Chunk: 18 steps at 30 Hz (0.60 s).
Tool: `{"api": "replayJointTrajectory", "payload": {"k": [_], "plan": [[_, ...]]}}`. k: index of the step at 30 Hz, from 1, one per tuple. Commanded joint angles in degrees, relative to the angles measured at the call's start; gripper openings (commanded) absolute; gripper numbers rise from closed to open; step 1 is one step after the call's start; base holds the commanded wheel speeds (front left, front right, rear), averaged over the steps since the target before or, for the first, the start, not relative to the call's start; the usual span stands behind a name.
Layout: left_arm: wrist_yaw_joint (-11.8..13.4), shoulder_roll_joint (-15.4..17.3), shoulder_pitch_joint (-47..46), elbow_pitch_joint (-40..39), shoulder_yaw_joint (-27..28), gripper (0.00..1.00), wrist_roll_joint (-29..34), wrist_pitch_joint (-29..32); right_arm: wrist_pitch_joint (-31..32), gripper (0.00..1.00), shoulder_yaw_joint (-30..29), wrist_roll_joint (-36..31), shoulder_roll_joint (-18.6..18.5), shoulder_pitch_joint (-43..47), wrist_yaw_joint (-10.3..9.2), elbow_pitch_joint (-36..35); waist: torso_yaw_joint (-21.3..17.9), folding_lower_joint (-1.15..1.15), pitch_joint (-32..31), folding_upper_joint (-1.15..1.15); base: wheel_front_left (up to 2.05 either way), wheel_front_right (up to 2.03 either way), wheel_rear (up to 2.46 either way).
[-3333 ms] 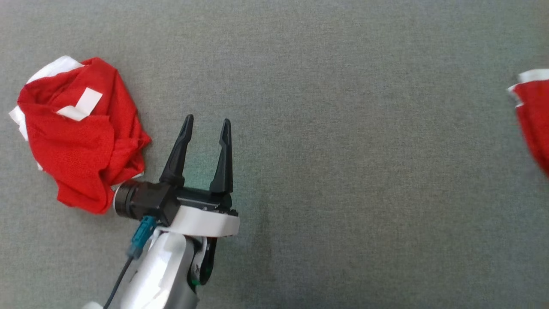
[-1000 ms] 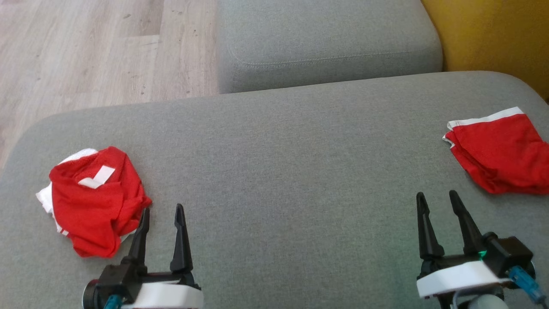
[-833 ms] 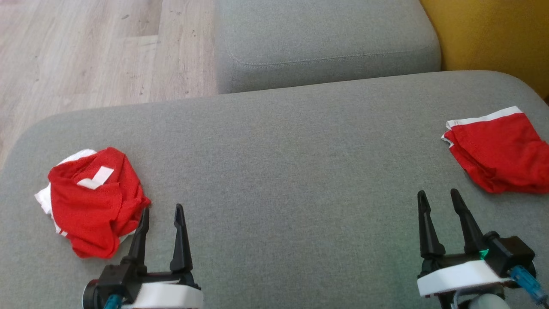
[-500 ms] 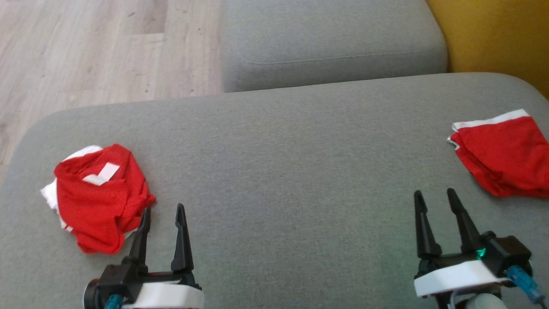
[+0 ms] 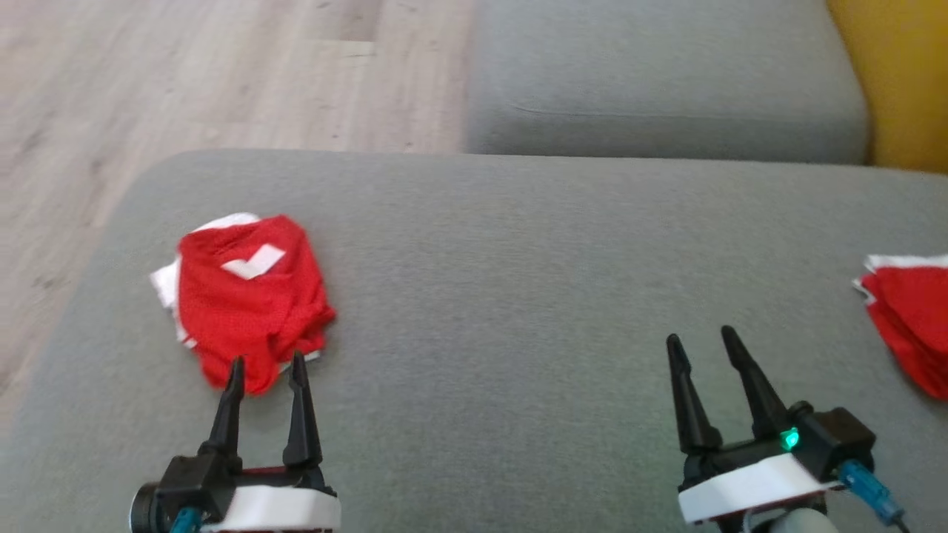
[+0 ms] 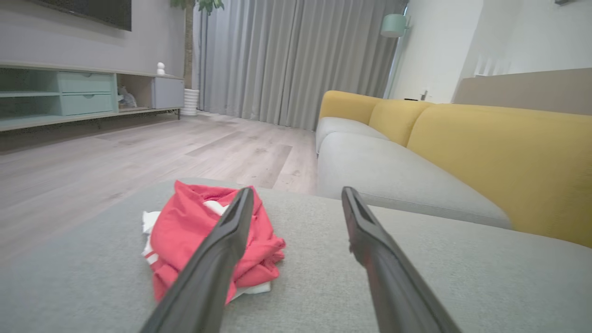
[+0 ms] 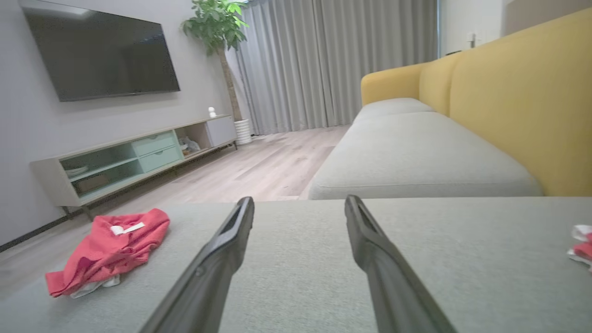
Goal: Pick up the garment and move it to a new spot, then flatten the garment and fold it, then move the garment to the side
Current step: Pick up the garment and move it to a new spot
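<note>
A crumpled red garment point(image 5: 248, 300) with white trim lies on the left part of the grey cushion point(image 5: 503, 296). It also appears in the left wrist view as the red garment point(image 6: 194, 231) and in the right wrist view as the red garment point(image 7: 108, 249). My left gripper point(image 5: 266, 364) is open just in front of its near edge, fingers pointing at it, holding nothing. At the lower right my right gripper point(image 5: 700, 342) stands open and empty over bare cushion.
A second red piece of clothing point(image 5: 907, 318) lies at the cushion's right edge. Beyond the cushion stands another grey seat point(image 5: 659, 81) with a yellow backrest point(image 5: 903, 74). Wooden floor point(image 5: 185, 81) lies off the left and far edges.
The head camera has swung left, so the whole scene shifts right in view. My left gripper's tips now sit at the crumpled garment's near edge. Both grippers are now open.
</note>
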Motion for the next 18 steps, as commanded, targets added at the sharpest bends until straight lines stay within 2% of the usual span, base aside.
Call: {"api": "replayJointTrajectory", "payload": {"k": [1, 11, 18], "plan": [[0.1, -0.1, -1.9, -2.0, 2.0, 1.00, 0.7, -0.4, -0.7, 1.00, 2.0, 0.4, -0.2, -1.0, -0.04, -1.9, 2.5, 0.00, -0.5, 0.00, 0.00, 0.00, 0.00], [-0.5, -0.1, -1.1, -2.1, 3.5, 1.00, 1.7, -0.4, -0.7, 1.00, 5.1, 2.2, -0.2, -0.1, -0.04, -1.8, 9.7, 0.00, -1.6, 0.00, 0.00, 0.00, 0.00], [-1.3, -0.1, -0.8, -2.0, 4.7, 1.00, 2.8, -0.4, -0.7, 1.00, 5.8, 3.5, -0.2, 0.1, -0.04, -2.1, 12.4, 0.00, -1.4, 0.00, 0.00, 0.00, 0.00]]}}
